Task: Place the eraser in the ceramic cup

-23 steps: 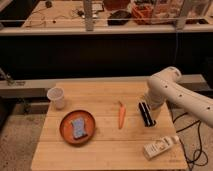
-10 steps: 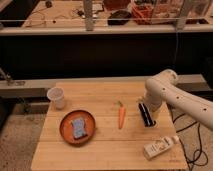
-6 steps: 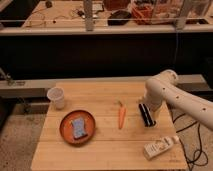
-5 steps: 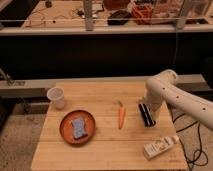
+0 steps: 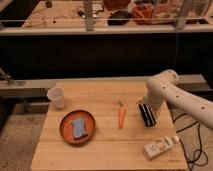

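On the wooden table (image 5: pixel 107 150), the gripper (image 5: pixel 148 104) hung released at three o'clock, just above the eraser (image 5: pixel 146 116), which lay flat and ungrasped. I'd judge the pickup was in hand. Next it called for lowering, clenching, then carrying to the cup (image 5: pixel 56 97) at ten o'clock.
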Controlling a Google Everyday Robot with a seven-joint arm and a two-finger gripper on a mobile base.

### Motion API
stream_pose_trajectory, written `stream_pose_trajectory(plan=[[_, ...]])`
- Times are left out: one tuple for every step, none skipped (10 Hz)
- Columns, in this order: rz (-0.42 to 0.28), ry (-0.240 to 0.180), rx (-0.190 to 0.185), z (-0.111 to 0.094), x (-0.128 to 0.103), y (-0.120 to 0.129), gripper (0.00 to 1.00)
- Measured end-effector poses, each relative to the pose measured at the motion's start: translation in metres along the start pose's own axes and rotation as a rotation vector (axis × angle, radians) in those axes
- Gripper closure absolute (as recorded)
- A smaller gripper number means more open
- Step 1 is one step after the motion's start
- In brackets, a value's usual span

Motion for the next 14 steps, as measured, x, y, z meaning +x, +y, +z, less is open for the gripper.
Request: stream_pose_trajectory(plan=[[-0.015,-0.004,-0.003,0.004,0.002,0.001,0.20],[-0.030,-0.007,-0.006,0.007,0.003,0.002,0.20],[-0.051,-0.011,-0.008,0.011,0.004,0.003,0.20],[-0.064,-0.012,-0.008,0.013,0.006,0.004,0.20],[-0.083,-0.017,-0.012,0.016,0.008,0.006,0.20],[-0.097,-0.020,-0.015,0.019,0.009,0.008,0.20],[-0.108,-0.025,-0.016,0.022,0.010,0.009,0.20],[-0.120,-0.031,-0.018,0.028,0.011,0.012,0.20],[-0.133,-0.037,-0.018,0.033,0.015,0.015,0.20],[-0.140,-0.041,-0.019,0.038,0.017,0.017,0.20],[-0.148,-0.045,-0.019,0.043,0.020,0.019,0.20],[-0.152,-0.049,-0.018,0.045,0.022,0.022,0.20],[-0.161,-0.055,-0.020,0.049,0.023,0.024,0.20],[-0.172,-0.059,-0.024,0.055,0.025,0.027,0.20]])
